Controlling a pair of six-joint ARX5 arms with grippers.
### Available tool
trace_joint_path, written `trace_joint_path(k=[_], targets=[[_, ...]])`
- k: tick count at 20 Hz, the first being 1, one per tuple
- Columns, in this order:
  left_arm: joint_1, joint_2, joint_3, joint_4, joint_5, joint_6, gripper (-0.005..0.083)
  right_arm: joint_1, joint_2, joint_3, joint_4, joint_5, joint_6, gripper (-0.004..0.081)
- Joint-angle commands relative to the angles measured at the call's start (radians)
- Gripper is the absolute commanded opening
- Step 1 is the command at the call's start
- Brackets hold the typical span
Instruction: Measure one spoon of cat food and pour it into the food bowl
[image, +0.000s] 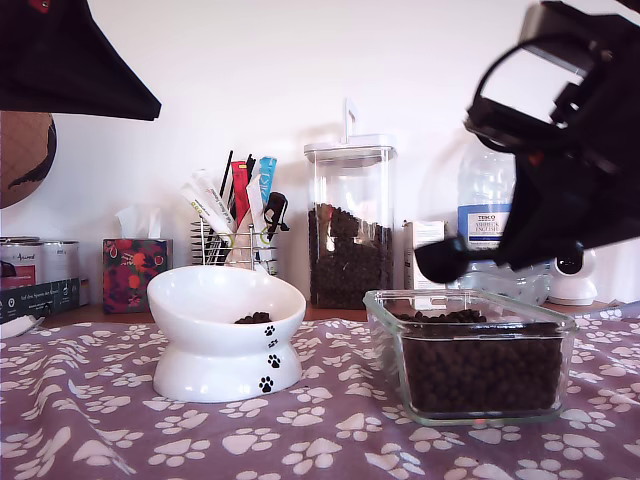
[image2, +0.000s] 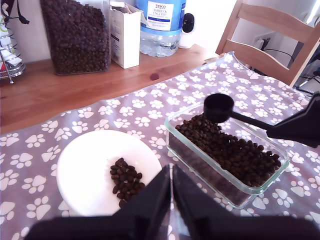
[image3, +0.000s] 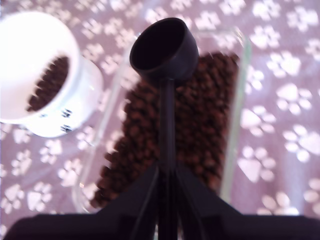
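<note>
Exterior view: paw-print tablecloth covers a wooden table, white wall behind.

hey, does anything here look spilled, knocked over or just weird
Nothing stands out. The cat food sits inside the food bowl and the glass dish, none on the cloth. My second pincer holds the spoon empty.

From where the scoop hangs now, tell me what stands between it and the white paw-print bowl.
Nothing visible does. My second gripper holds the spoon above the glass dish of cat food. The food bowl sits beside it at the exterior view's left, with only bare tablecloth between them.
</note>
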Motion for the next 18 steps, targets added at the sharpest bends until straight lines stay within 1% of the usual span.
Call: trace_joint_path(k=[1, 2, 5, 6, 7, 8, 9, 10, 12, 14, 15, 16, 18], targets=[[0.000, 0.008, -0.009, 0.010, 0.002, 0.008, -0.0019, -0.011, 0.017, -0.017, -0.033, -0.023, 0.006, -0.0013], [0.000, 0.008, -0.009, 0.010, 0.005, 0.008, -0.0019, -0.015, 0.024, -0.017, -0.053, -0.031, 0.022, -0.0013], [0.000, 0.008, -0.009, 0.010, 0.020, 0.008, -0.0019, -0.015, 0.040, -0.016, -0.054, -0.068, 0.027, -0.0011], [0.000, 0.008, -0.009, 0.010, 0.025, 0.008, -0.0019, -0.015, 0.043, -0.016, -0.055, -0.074, 0.029, 0.0020], [0.000, 0.008, -0.009, 0.010, 0.029, 0.008, -0.0019, -0.015, 0.050, -0.016, -0.055, -0.074, 0.029, 0.0089], [0.000, 0.008, -0.009, 0.010, 0.035, 0.008, -0.0019, -0.015, 0.052, -0.016, -0.055, -0.074, 0.029, 0.0194], [0.000, 0.008, -0.009, 0.010, 0.042, 0.008, -0.0019, -0.015, 0.053, -0.013, -0.056, -0.074, 0.029, 0.0260], [0.000, 0.008, -0.009, 0.010, 0.050, 0.008, -0.0019, -0.015, 0.053, -0.009, -0.058, -0.074, 0.027, 0.0293], [0.000, 0.008, -0.009, 0.011, 0.066, 0.008, -0.0019, -0.015, 0.053, 0.003, -0.061, -0.074, 0.025, 0.0326], [0.000, 0.008, -0.009, 0.011, 0.074, 0.008, -0.0019, -0.015, 0.053, 0.031, -0.068, -0.074, 0.015, 0.0331], [0.000, 0.008, -0.009, 0.012, 0.074, 0.008, -0.0019, -0.015, 0.048, 0.048, -0.068, -0.074, -0.007, 0.0318], [0.000, 0.008, -0.009, 0.016, 0.073, 0.008, -0.0019, -0.016, 0.041, 0.067, -0.066, -0.073, -0.037, 0.0273], [0.000, 0.013, -0.009, 0.050, 0.072, 0.009, -0.0019, -0.026, 0.017, 0.101, -0.064, -0.053, -0.127, 0.0120]])
